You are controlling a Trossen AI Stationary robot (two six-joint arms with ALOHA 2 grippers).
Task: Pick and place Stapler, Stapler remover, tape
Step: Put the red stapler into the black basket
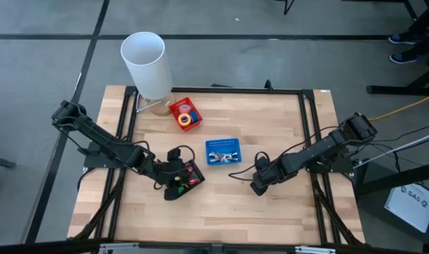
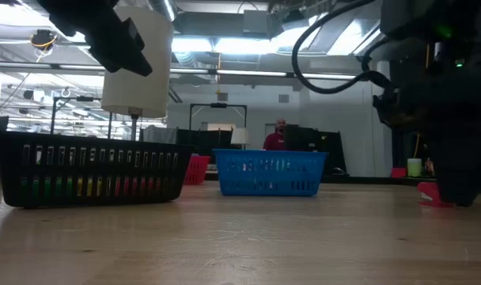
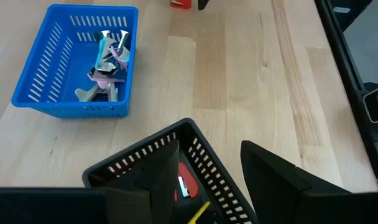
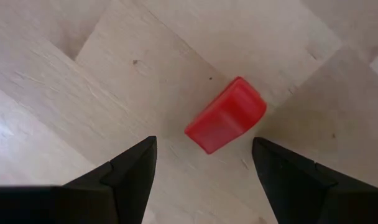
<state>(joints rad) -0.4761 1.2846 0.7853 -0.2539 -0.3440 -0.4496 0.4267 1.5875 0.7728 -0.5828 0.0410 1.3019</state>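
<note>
The right gripper point(image 4: 204, 165) hangs low over the table with its fingers spread wide and nothing between them, and a small red stapler point(image 4: 227, 116) lies on the bare wood just ahead of the gap, set at an angle to the fingers. To do this step well, I think the wrist should turn until the fingers face the two long sides of the stapler, then go down so the piece sits centred between them before closing; if one finger arrives first, it may push the stapler away. The left gripper point(image 3: 211, 177) is also open and holds nothing; it waits above the black basket point(image 1: 180, 178), which already holds red, yellow and green pieces. The blue basket point(image 1: 222, 151), in the middle of the table, holds some pale and dark small tools that could be stapler removers. The red basket point(image 1: 184, 113), near the white cylinder point(image 1: 146, 63), holds the tape point(image 1: 187, 120) rolls
</note>
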